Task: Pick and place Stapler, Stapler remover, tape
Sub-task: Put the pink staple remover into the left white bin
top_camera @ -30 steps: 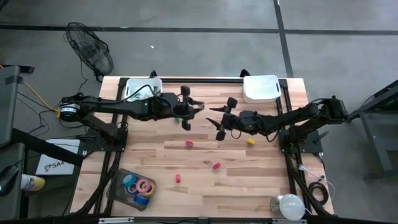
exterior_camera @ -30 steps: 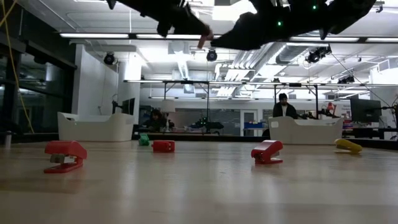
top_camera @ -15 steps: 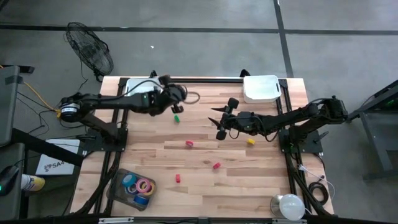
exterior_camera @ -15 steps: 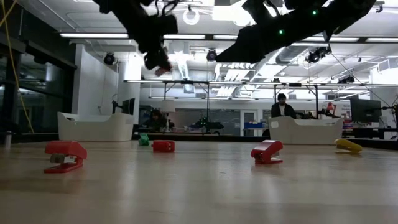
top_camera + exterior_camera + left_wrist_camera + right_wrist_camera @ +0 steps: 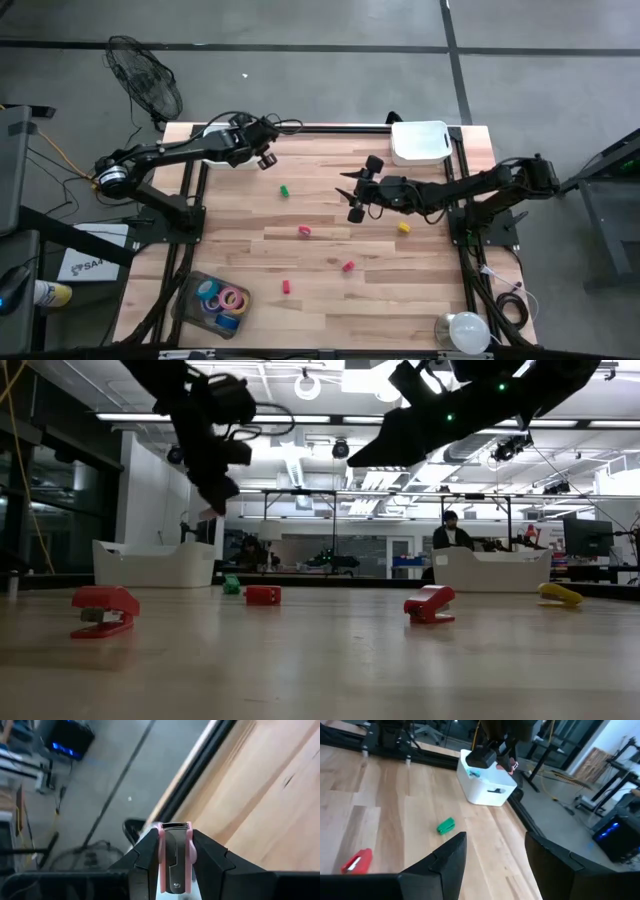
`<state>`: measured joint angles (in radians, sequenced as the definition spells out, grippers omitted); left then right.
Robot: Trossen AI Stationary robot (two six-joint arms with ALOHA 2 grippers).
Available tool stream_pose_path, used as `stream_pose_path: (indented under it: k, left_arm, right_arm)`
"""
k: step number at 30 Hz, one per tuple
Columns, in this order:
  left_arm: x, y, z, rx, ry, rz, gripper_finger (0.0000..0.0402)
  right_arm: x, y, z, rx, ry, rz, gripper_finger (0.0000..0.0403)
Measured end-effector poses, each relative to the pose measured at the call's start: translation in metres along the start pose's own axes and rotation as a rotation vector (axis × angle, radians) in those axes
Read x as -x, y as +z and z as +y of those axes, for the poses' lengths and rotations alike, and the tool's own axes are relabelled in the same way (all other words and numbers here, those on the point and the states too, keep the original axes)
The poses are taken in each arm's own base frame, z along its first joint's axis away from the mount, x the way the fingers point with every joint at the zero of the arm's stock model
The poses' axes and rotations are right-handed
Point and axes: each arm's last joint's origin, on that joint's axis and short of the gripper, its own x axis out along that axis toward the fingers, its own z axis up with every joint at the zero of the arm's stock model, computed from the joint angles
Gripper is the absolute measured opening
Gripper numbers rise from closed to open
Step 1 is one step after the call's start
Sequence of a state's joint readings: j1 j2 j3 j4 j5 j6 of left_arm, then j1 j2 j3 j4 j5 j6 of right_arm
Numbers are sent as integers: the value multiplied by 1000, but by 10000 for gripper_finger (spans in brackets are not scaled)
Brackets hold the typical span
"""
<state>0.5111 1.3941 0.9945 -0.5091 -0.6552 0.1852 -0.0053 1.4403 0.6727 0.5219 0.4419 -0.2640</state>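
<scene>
High view: the left gripper (image 5: 265,150) hangs near the white bin (image 5: 222,137) at the table's far left corner, clamped on a small pink item. The right gripper (image 5: 352,190) hovers mid-table with its fingers apart and empty. Loose on the wooden table (image 5: 400,290) lie a green piece (image 5: 284,190), three red pieces and a yellow one (image 5: 403,228). The rolls of tape (image 5: 224,300) sit in a clear tray at the near left.

Low view: a red stapler (image 5: 103,608) lies nearest, with two more red pieces, the green and the yellow farther back; both arms hang above.

Left wrist view: the fingers pinch a pink staple remover (image 5: 174,854), with the table edge beyond.

Right wrist view: its open fingers frame the green piece, a red one, and the other arm hanging over the white bin.

Progress, as a judgement: one piece is about to be dropped off; five remain on the table, so most is left.

A second ago the left gripper was mid-table beside the right one; it has since swung back to the bin, while the right has barely moved
</scene>
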Motion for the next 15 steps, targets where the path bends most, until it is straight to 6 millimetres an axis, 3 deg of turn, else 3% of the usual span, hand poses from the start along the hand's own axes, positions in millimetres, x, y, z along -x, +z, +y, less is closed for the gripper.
stream_pose_path:
  k: [8,15]
  left_arm:
    - [-30,-32,4,84,-54,93,88]
    - [-44,-52,6,179,-78,154,88]
  right_arm:
    - [-1,-1,-1,-17,24,4,195]
    - [-1,-1,-1,-18,24,4,195]
